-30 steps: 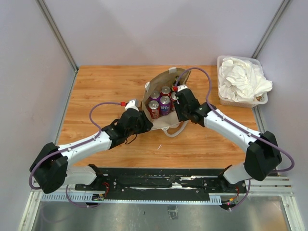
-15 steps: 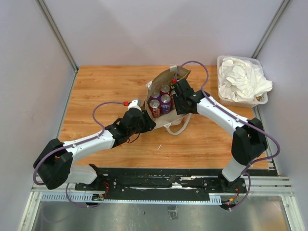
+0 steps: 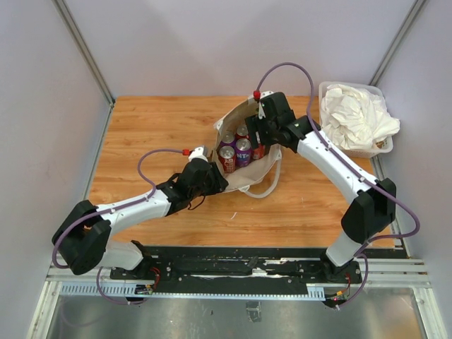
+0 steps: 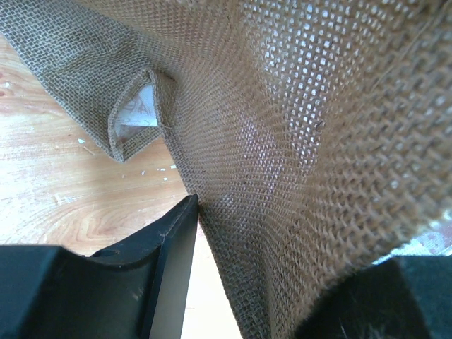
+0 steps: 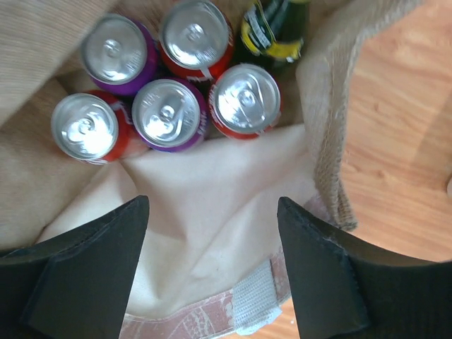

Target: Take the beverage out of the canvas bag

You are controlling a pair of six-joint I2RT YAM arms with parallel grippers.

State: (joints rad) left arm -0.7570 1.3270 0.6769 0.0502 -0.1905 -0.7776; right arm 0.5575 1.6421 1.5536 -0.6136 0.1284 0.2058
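The bag (image 3: 236,116) sits mid-way on the surface (image 3: 155,134), cans (image 5: 168,113) inside. The left end effector (image 4: 240,282) pinches its wall and should hold firm. The right end effector (image 5: 212,208) is spread wide above; it should drop straight over one can, then squeeze.

We see the dark bottle (image 5: 274,27) cropped at top, a finger of the left claw (image 4: 289,275) blurred behind the canvas bag (image 4: 318,106).
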